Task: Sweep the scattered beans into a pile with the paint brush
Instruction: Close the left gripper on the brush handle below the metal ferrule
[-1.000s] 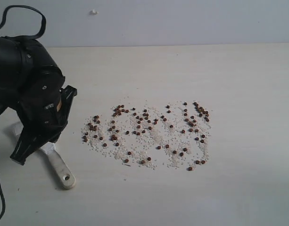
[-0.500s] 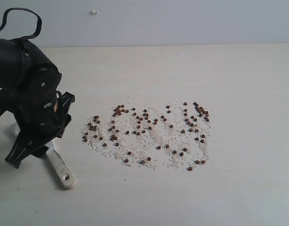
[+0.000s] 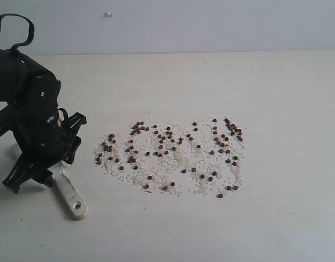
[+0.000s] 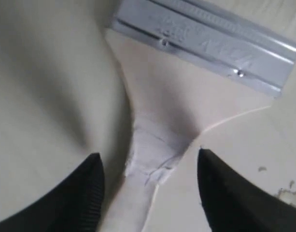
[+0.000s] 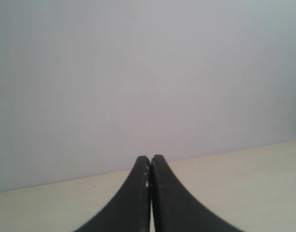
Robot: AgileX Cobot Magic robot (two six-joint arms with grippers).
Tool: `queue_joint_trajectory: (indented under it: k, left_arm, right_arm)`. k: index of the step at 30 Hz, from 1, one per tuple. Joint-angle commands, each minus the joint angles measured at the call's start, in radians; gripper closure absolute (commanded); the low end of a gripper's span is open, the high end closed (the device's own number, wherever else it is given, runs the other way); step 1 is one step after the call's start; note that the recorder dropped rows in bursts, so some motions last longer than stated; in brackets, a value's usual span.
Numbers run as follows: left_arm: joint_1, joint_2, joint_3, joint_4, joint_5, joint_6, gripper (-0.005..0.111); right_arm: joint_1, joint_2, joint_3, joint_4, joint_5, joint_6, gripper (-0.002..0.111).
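**Left jaws wide over the brush handle, beans spread mid-table**

Your left gripper [image 4: 148, 153] has its jaws apart, one black finger [image 4: 85, 193] on each side of the paint brush [image 3: 69, 192] handle. Nothing is clamped. The brush lies flat on the table [image 3: 276, 218].

In the left wrist view the narrow neck of the handle sits between the fingers, with a whitish, taped-looking patch on it. A clear gap shows on one side. The other finger is close to the handle edge, and I cannot tell if it touches. The silver metal band [image 4: 205, 43] lies just past the fingertips; the bristles mostly fall outside that picture.

In the exterior view your left arm [image 3: 30, 109] covers the brush head. Only the handle end with its hole [image 3: 77, 206] pokes out below the arm, at the left of the table.

The beans [image 3: 172, 153] are spread in a loose, wide patch near the middle of the table, to the right of the brush and not touching it. They are mixed with whitish crumbs [image 3: 181, 159]. They sit thicker at the far-left and far-right corners of the patch, but lie scattered, not heaped.

Your right gripper [image 5: 150, 162] has its fingers pressed together with nothing between them. It points at the pale wall [image 5: 138, 72], just above the far table edge.
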Motion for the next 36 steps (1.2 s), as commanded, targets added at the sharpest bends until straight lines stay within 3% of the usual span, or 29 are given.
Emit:
queue_joint_trajectory:
  k: [1,11,19,25,30,36]
  left_arm:
    - [0.003,0.033,-0.005,-0.014,-0.022,0.017,0.052]
    - [0.030,0.035,-0.005,-0.013,-0.039,0.051,0.047]
    - [0.044,0.036,-0.005,-0.022,-0.070,0.113,0.049]
    - [0.044,0.052,-0.005,-0.071,-0.070,0.157,0.072]
    - [0.044,0.066,-0.005,-0.071,-0.068,0.162,0.105]
    - [0.044,0.065,-0.005,-0.109,-0.068,0.167,0.107]
  right_arm:
    - [-0.004,-0.006,0.005,-0.007,-0.006,0.000,0.108]
    - [-0.004,-0.006,0.005,-0.007,-0.006,0.000,0.108]
    - [-0.004,-0.006,0.005,-0.003,-0.006,0.000,0.108]
    - [-0.004,-0.006,0.005,-0.003,-0.006,0.000,0.108]
    - [-0.004,-0.006,0.005,-0.003,-0.006,0.000,0.108]
    - [-0.004,-0.006,0.005,-0.006,-0.006,0.000,0.108]
